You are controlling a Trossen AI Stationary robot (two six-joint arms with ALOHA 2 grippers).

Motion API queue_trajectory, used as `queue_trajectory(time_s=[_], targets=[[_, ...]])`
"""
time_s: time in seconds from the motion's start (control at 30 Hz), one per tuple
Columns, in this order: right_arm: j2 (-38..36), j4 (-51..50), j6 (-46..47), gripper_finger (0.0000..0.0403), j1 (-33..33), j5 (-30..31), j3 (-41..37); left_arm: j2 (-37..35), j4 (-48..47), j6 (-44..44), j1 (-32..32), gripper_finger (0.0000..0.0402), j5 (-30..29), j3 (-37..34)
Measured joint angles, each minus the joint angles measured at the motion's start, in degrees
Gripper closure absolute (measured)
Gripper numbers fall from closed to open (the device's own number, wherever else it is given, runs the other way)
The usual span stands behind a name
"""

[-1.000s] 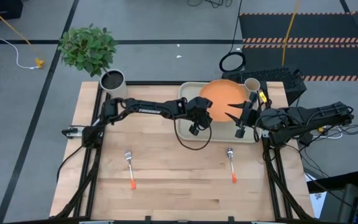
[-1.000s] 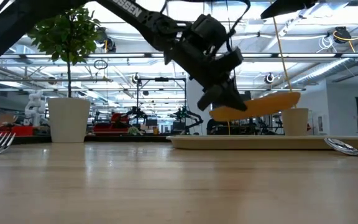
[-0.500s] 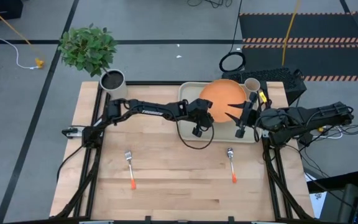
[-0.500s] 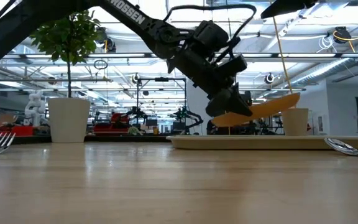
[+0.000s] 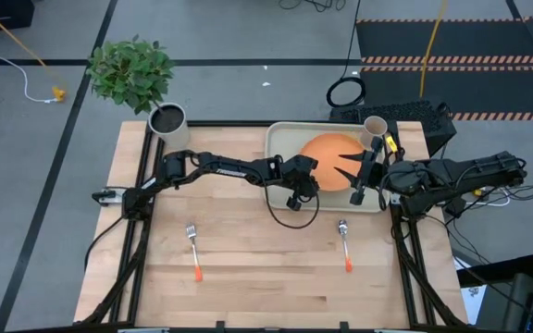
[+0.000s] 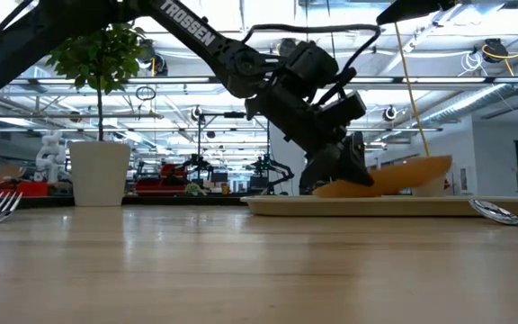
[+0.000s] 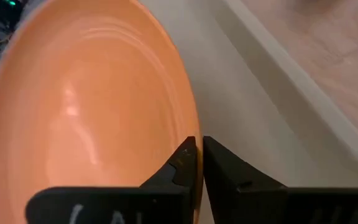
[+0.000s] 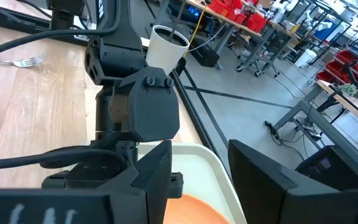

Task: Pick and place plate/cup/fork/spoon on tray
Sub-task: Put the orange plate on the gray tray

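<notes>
The orange plate is tilted over the pale tray, its left rim low and its right side raised in the low view. My left gripper is shut on that low rim. The beige cup stands in the tray's far right corner. On the bare wood toward the near edge lie the fork and the spoon. My right gripper hangs open above the tray's right side, touching nothing. My left gripper pinches the plate's rim between its two fingers, one on the upper face and one on the outer side. The fingers come slanting down from the table's left. The plate is tilted, the held edge down at the tray's floor; whether it touches, I cannot tell.
A white pot with a leafy plant stands at the table's far left corner. The tray's low raised wall runs beside the plate. Bare wood lies between the fork and the spoon.
My left gripper has gone down toward the tray with the plate. The plate has sunk from clear above the tray, its held edge dropping to the tray's floor while the opposite side stays higher.
</notes>
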Motion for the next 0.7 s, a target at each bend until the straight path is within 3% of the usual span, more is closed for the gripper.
queue_trajectory(time_s=[0.4,0.7], targets=[[0.0,-0.1,-0.1,0.0250,0.0,0.0,0.0,1.5,3.8,-0.8,0.0,0.0372,0.1,0.0],[0.0,-0.1,0.1,0.0250,0.0,0.0,0.0,1.8,9.0,-5.7,-0.3,0.0339,0.1,0.0]])
